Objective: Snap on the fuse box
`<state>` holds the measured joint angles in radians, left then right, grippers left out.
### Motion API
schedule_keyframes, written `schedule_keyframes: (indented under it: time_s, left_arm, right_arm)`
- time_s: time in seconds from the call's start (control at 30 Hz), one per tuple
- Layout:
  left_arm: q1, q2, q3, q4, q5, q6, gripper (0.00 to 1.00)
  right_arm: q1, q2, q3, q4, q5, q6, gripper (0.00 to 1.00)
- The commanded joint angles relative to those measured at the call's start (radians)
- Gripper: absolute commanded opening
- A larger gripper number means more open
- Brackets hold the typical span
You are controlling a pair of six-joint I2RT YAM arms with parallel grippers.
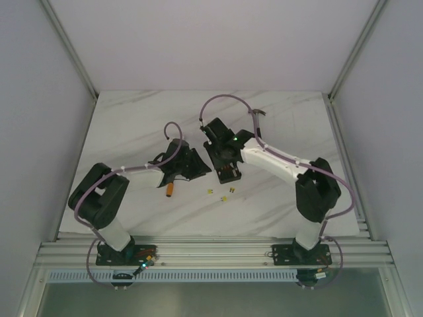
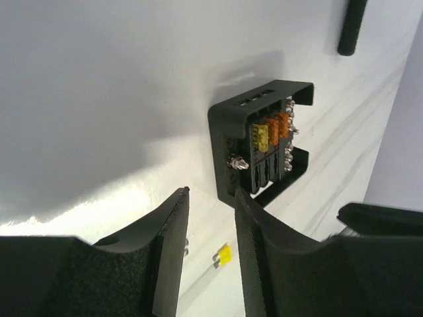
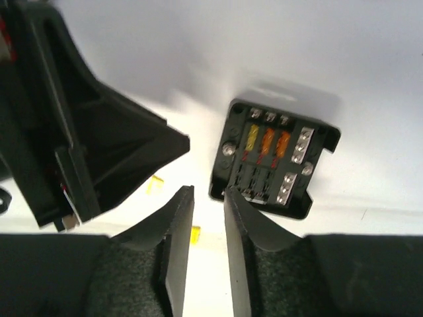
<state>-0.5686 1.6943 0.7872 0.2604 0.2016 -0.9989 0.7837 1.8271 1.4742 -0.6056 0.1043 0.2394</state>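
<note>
The fuse box (image 1: pixel 230 174) is a small black square box lying on the white marble table (image 1: pixel 132 125). One yellow and two orange fuses stand in its top row, beside metal screw terminals. In the left wrist view the fuse box (image 2: pixel 261 142) sits just beyond my left gripper (image 2: pixel 210 195), which is open with a loose yellow fuse on the table between its fingers. In the right wrist view the fuse box (image 3: pixel 274 158) lies just ahead and right of my right gripper (image 3: pixel 208 193), also open and empty. From above, the left gripper (image 1: pixel 201 166) and right gripper (image 1: pixel 217 158) hover close together by the box.
Tiny loose yellow fuses (image 1: pixel 223 198) lie on the table near the box; one fuse (image 2: pixel 223 255) shows between my left fingers and one fuse (image 3: pixel 195 234) between the right. A small orange-handled screwdriver (image 1: pixel 171 189) lies near the left arm. Metal frame rails (image 1: pixel 211 247) edge the table.
</note>
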Motion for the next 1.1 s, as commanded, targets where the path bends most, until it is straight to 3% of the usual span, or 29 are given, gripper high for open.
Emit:
schedule_keyframes:
  time_s: [0.0, 0.3, 0.4, 0.73, 1.07]
  left_arm:
    - [0.007, -0.084, -0.046, -0.058, -0.056, 0.039, 0.45]
    - [0.065, -0.263, -0.200, -0.107, -0.088, 0.055, 0.63]
    - [0.094, -0.371, -0.241, -0.160, -0.121, 0.061, 0.69]
    - [0.271, -0.667, -0.310, -0.418, -0.219, 0.124, 0.96]
    - [0.451, -0.784, -0.355, -0.500, -0.201, 0.165, 1.00]
  right_arm:
    - [0.046, -0.064, -0.096, 0.004, -0.022, -0.044, 0.35]
    - [0.113, -0.043, -0.186, 0.100, -0.081, -0.223, 0.54]
    - [0.122, -0.028, -0.187, 0.122, -0.127, -0.335, 0.57]
    - [0.134, 0.093, -0.117, 0.075, -0.245, -0.578, 0.54]
    - [0.150, 0.176, -0.066, 0.039, -0.232, -0.616, 0.48]
